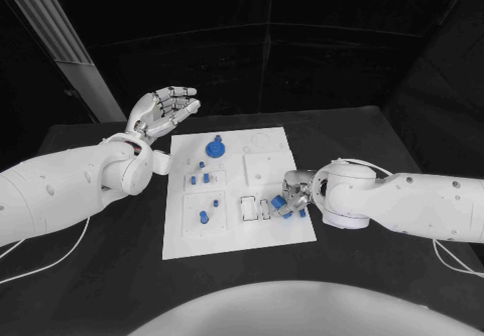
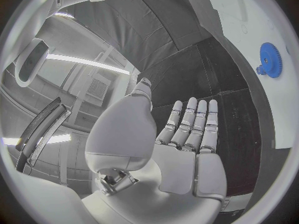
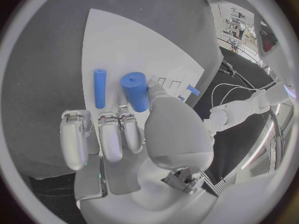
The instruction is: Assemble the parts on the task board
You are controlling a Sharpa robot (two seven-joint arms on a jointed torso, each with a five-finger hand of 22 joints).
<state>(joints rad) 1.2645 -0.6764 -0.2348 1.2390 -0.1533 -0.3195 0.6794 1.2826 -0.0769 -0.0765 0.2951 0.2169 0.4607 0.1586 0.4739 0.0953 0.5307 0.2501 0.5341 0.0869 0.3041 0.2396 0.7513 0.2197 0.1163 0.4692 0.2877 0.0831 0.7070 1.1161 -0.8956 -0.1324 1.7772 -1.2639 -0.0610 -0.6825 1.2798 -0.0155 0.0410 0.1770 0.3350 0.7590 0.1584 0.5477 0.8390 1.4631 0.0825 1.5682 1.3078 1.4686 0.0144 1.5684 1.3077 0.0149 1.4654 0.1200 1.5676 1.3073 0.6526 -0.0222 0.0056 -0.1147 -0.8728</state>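
The task board (image 1: pixel 237 241), a white plate, lies in the middle of the frame on the black table (image 1: pixel 383 280) in the head view. The left hand (image 1: pixel 161 112) hangs raised at the upper left, just beyond the board's upper-left corner, palm up with its fingers (image 2: pixel 193 124) apart and nothing in it. The right hand (image 1: pixel 292 196) is down at the board's right edge, right of centre, where several small blue parts (image 1: pixel 280 204) lie. In the right wrist view its thumb touches a thick blue cylinder (image 3: pixel 136 90), with a thinner blue rod (image 3: pixel 99 87) lying just beside it; whether the cylinder is actually held I cannot tell. A blue gear (image 1: pixel 216 148) stands near the board's top, and more blue pieces (image 1: pixel 203 216) sit in the panels on its left side.
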